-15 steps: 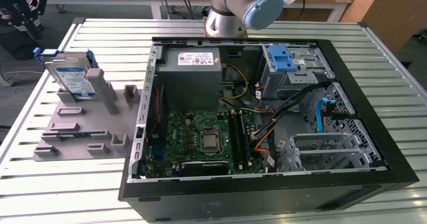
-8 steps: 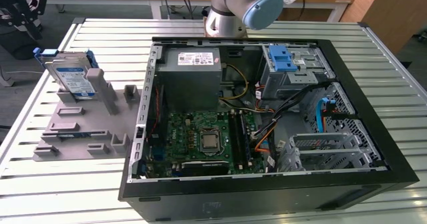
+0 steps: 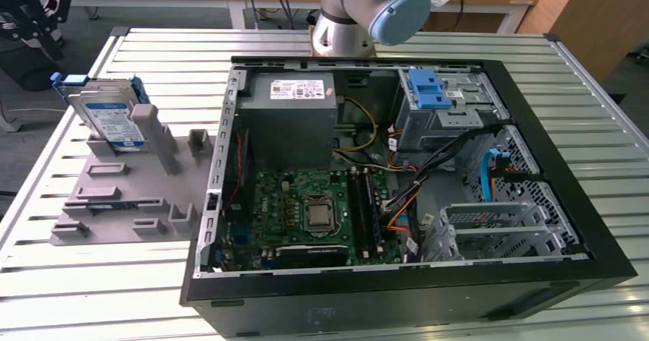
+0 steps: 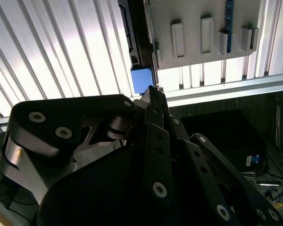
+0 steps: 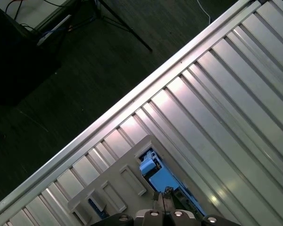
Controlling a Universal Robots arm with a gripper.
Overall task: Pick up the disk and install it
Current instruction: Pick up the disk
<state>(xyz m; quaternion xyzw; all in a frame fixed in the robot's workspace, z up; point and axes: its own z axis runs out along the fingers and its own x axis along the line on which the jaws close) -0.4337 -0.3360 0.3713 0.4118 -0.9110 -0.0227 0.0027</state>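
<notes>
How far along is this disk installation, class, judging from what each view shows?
Nothing looks done yet: the disk stands upright in the grey holder on the table, outside the open computer case. In hand: the gripper, shut and holding nothing, hovers close to the disk's blue frame in both wrist views. Left: both the pick-up and the install.

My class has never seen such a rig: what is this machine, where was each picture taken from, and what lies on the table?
It is one robot arm with a grasping tool at its end. The exterior view looks from off the arm at a slatted metal table bearing an open computer case. At that view's left a grey holder carries the disk, standing on edge. Both wrist views ride on the arm and look past the tool, shut and holding nothing, towards the disk's blue frame.
</notes>
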